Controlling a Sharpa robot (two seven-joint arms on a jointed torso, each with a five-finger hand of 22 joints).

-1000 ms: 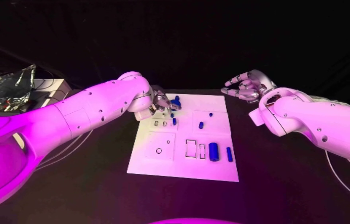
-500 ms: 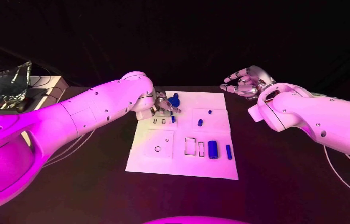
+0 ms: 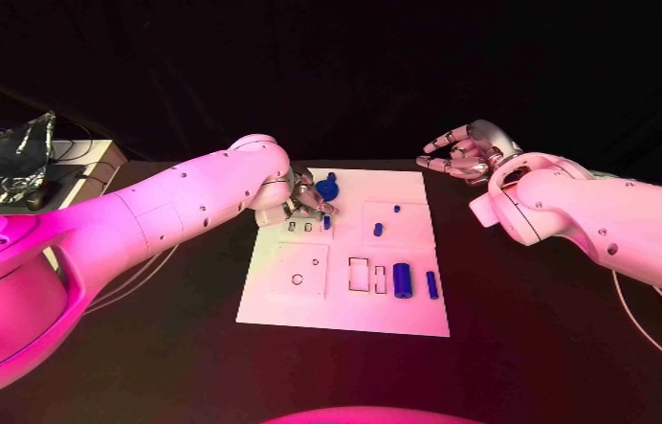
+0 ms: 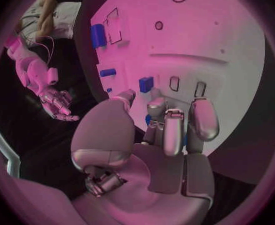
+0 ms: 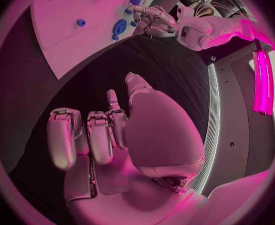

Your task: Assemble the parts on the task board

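Note:
The white task board (image 3: 283,300) lies in the middle of the table. My left hand (image 3: 299,200) is at its far left corner, fingers curled beside a round blue part (image 3: 328,189) and not yet holding it; the left wrist view shows blue between the fingers (image 4: 148,119). The right wrist view shows this part (image 5: 119,28) beside the left hand (image 5: 154,21). A thick blue cylinder (image 3: 402,279) and a thin blue bar (image 3: 431,284) lie near the board's right edge, with small blue pegs (image 3: 378,230) further back. My right hand (image 3: 461,157) hovers off the board's far right corner, fingers apart and empty.
A white box (image 3: 91,164) with a crinkled silver thing (image 3: 25,156) and cables stands at the table's far left. Empty slots (image 3: 359,275) and a round hole (image 3: 297,278) sit in the board's near half. Black table (image 3: 165,347) surrounds the board.
The whole view has shifted slightly. My left hand has stayed at the round blue part and my right hand has kept its place off the board.

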